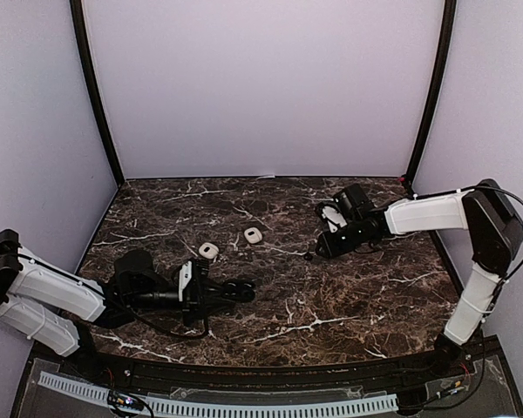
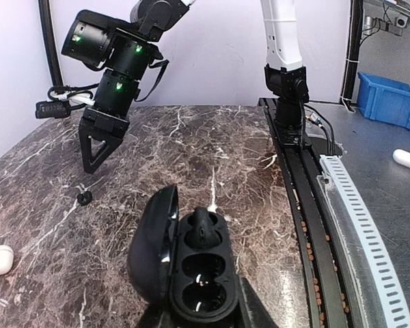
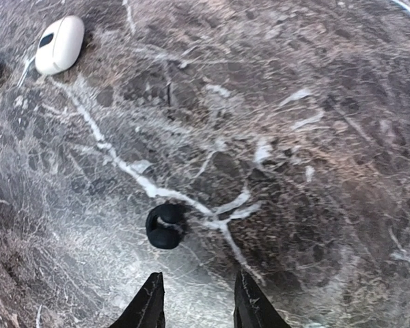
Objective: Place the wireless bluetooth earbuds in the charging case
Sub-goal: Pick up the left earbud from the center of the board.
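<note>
At left, the left gripper [image 2: 201,316] is clamped on the open black charging case [image 2: 191,273], with a seated bud [image 2: 202,229] in its far slot. Mid-table the loose black earbud [image 3: 165,227] lies alone. It is C-shaped, its two lobes lying one beyond the other and its opening to the right in the right wrist view. The right gripper [image 3: 199,304], jaws apart and empty, hovers just right of it. This is the nearer arm.

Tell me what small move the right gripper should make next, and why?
Probably shift the right gripper forward over the black earbud, then descend: the bud lies on the table just beyond its open jaws, slightly to one side, not between them.
</note>
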You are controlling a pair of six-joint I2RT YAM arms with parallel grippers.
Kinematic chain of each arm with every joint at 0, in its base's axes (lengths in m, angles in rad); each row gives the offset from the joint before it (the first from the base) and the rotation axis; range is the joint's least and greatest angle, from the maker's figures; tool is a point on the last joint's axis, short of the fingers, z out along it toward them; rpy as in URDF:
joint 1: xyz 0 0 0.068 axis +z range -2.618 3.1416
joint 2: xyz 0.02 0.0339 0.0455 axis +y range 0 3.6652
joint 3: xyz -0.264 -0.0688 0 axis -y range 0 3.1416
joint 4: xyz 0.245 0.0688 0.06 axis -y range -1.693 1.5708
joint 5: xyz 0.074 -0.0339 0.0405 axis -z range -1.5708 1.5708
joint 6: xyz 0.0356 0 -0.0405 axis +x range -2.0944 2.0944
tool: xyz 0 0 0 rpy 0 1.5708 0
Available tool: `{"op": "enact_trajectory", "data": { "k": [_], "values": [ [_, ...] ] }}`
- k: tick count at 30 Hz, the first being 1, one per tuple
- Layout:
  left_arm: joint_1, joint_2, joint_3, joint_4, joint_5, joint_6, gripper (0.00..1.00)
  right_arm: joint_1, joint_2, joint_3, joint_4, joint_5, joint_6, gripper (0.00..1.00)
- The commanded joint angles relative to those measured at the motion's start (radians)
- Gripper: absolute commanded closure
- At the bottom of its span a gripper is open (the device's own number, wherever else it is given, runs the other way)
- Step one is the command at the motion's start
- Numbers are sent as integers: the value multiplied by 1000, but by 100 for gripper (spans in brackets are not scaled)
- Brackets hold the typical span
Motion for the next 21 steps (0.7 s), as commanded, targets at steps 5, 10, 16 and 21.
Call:
{"op": "enact_trajectory", "data": {
  "k": [5,10,16,21],
  "values": [
    [5,-26,-10,11,-22,3,82,71,-4,51,-16,-40,-48,67],
    [5,-24,-2,-4,-16,0,82,108,43,104,-70,20,-32,71],
    [5,-23,1,-12,-13,-2,82,145,118,175,-103,58,-3,71],
    [5,-25,2,-19,-16,-2,82,149,161,218,-129,88,16,70]
  ]
}}
